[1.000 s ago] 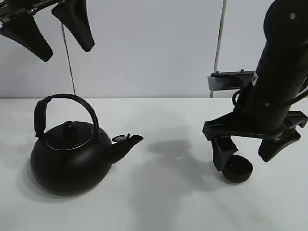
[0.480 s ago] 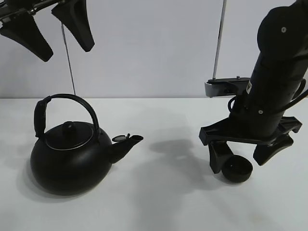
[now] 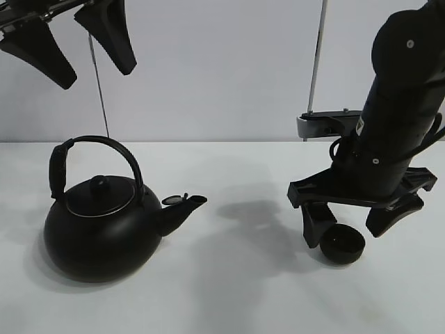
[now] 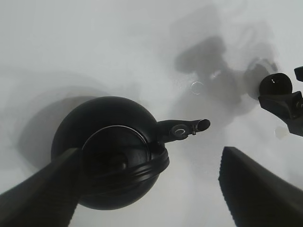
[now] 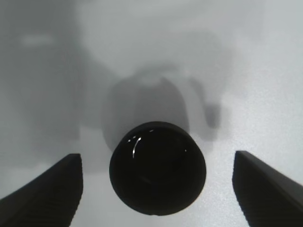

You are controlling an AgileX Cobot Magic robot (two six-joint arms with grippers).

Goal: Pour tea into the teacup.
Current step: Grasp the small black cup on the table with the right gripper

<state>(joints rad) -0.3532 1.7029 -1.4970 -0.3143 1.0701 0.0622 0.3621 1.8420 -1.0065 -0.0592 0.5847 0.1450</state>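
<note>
The small black teacup [image 3: 342,245] stands upright on the white table at the right, its glossy inside showing in the right wrist view [image 5: 157,173]. My right gripper [image 3: 352,224] is open, one finger on each side of the teacup, not touching it. The large black kettle [image 3: 103,227] with arched handle sits at the left, spout [image 3: 185,207] pointing right toward the teacup. My left gripper [image 3: 69,47] is open and empty, high above the kettle. The left wrist view shows the kettle [image 4: 113,151] from above and the teacup [image 4: 275,85] far off.
The white table [image 3: 243,292] runs under everything, with a pale wall behind. A thin vertical rod [image 3: 317,62] stands behind the right arm, and another thin rod [image 3: 99,90] behind the kettle.
My right gripper has shifted slightly left and come down a little around the teacup. The teacup, kettle and left gripper have not moved.
</note>
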